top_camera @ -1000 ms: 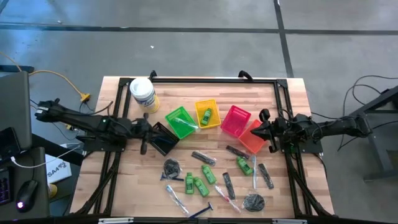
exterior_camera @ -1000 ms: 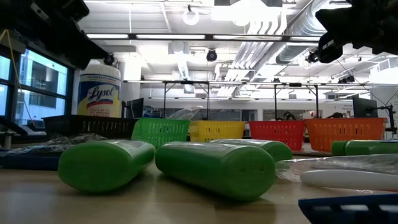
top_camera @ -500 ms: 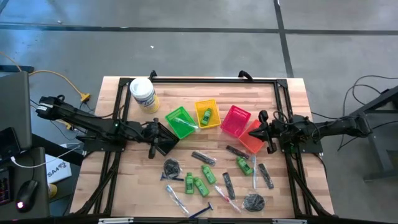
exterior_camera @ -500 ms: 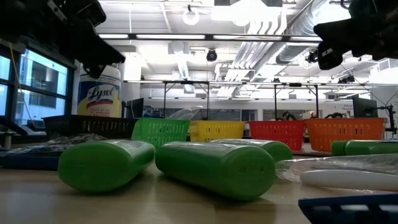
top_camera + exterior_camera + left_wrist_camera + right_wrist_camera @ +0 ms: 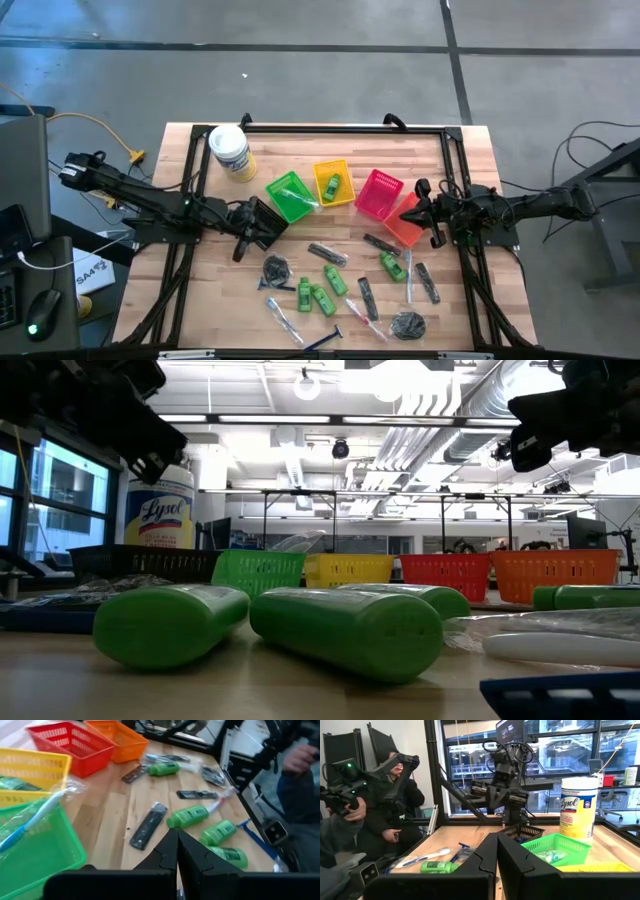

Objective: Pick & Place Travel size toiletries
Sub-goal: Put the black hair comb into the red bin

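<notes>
Travel toiletries lie loose on the near half of the wooden table: green mini bottles (image 5: 335,280) (image 5: 192,815), black combs (image 5: 327,253) (image 5: 148,824), dark coiled bundles (image 5: 276,268), toothbrushes in clear wrappers (image 5: 283,318) and a blue razor (image 5: 325,340). One green bottle (image 5: 330,187) lies in the yellow basket (image 5: 343,170). My left gripper (image 5: 250,232) (image 5: 176,847) is shut and empty, above the black basket (image 5: 268,220). My right gripper (image 5: 422,212) (image 5: 496,842) is shut and empty, above the orange basket (image 5: 405,228).
Green (image 5: 285,190), yellow, red (image 5: 378,192) and orange baskets stand in a row across the table's middle. A white tub with a yellow label (image 5: 230,150) stands at the far left. A person (image 5: 365,815) sits past the table's near edge. A black frame borders the table.
My left gripper has moved toward the table's right and near edges, from beside the black basket to over it. Nothing on the table has moved.
</notes>
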Controlling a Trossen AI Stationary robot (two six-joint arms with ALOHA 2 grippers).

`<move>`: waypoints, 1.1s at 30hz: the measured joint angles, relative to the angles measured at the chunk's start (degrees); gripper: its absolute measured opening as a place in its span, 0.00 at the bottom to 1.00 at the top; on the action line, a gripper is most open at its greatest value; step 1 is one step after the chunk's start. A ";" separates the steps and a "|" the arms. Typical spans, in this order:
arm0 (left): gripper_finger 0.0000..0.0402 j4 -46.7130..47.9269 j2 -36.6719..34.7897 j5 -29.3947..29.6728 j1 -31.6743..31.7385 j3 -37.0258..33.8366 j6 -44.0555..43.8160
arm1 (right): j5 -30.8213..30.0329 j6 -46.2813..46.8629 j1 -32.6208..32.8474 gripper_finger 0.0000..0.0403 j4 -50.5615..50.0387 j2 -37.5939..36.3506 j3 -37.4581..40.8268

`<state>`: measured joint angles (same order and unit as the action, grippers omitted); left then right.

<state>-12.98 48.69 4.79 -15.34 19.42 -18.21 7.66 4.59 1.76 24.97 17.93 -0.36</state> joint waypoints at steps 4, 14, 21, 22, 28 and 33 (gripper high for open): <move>0.00 0.28 0.00 2.90 -4.30 0.00 3.38 | 0.02 0.62 0.00 0.01 -0.01 0.00 0.00; 0.00 0.85 0.00 13.63 -15.95 0.02 2.93 | -0.15 1.74 0.00 0.01 0.02 0.00 0.04; 0.00 2.54 0.00 27.97 -24.77 1.96 1.92 | -0.09 1.72 0.00 0.01 -0.72 -0.01 0.04; 0.00 3.40 -0.01 31.01 -25.64 2.79 1.57 | -0.07 1.72 0.00 0.01 -0.70 -0.02 0.04; 0.02 10.23 -0.02 37.91 -28.35 8.37 1.43 | 0.00 1.83 0.00 0.01 -2.11 0.00 0.04; 0.05 12.19 0.00 38.17 -28.28 11.03 4.15 | 0.00 1.83 0.00 0.01 -2.14 0.00 0.04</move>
<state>-0.80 48.69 42.96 -43.62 30.45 -14.07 7.66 6.42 1.76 22.83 17.93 -0.32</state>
